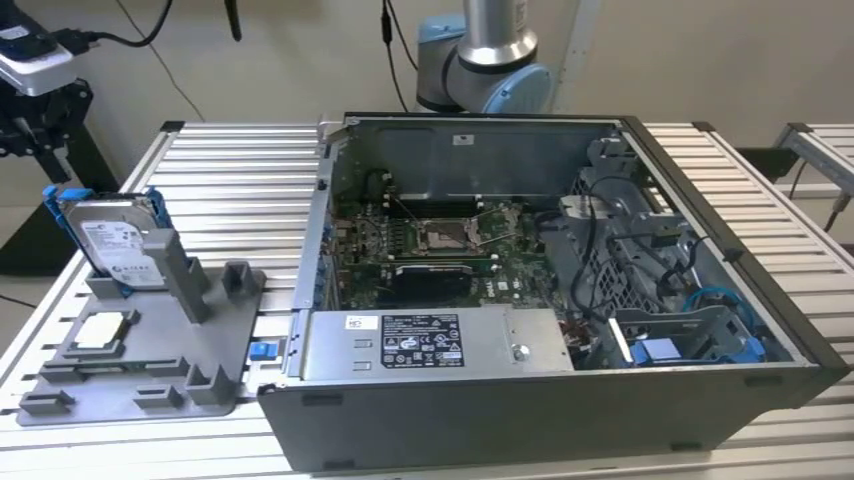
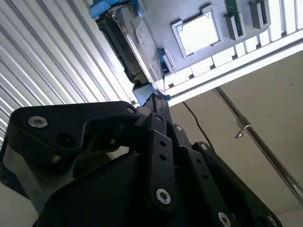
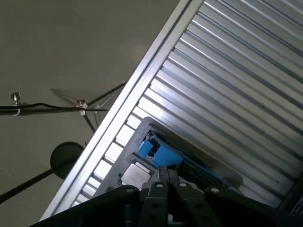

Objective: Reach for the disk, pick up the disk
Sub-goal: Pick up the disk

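The disk (image 1: pixel 114 240) stands upright in a grey holder (image 1: pixel 160 350) on the slatted table (image 1: pixel 240 180), at the exterior view's left, beside the open computer case (image 1: pixel 534 410). In the second wrist view the gripper (image 2: pixel 156 98) is pressed together and empty, pointing at the disk's blue-framed edge.

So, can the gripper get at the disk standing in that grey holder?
Probably yes: the disk stands upright in the grey holder, its top edge bare, and in the second wrist view the gripper points at it with nothing between.
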`<action>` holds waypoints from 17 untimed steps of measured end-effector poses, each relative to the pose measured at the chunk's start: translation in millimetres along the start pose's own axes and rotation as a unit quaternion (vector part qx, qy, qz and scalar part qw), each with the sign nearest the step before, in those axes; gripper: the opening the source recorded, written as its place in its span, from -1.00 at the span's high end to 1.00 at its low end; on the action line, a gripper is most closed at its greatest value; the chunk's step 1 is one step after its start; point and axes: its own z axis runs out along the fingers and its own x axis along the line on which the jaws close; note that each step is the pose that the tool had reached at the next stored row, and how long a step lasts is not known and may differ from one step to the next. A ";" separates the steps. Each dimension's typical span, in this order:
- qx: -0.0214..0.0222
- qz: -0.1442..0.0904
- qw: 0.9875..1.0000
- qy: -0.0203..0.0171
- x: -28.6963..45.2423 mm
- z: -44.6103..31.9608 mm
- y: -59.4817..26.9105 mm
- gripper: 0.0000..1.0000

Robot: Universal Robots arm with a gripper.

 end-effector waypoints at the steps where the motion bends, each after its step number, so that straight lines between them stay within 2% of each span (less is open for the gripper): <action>1: 0.000 -0.009 1.000 0.000 0.0 0.0 0.0 1.00; 2: 0.000 -0.028 1.000 0.001 0.0 0.0 0.0 1.00; 5: 0.000 -0.055 0.999 0.002 0.0 0.0 0.1 1.00; 9: 0.000 -0.091 0.996 0.003 0.0 0.0 0.0 1.00; 13: 0.000 -0.127 0.992 0.005 0.0 0.0 0.0 1.00; 17: 0.000 -0.163 0.987 0.006 0.0 0.0 0.0 1.00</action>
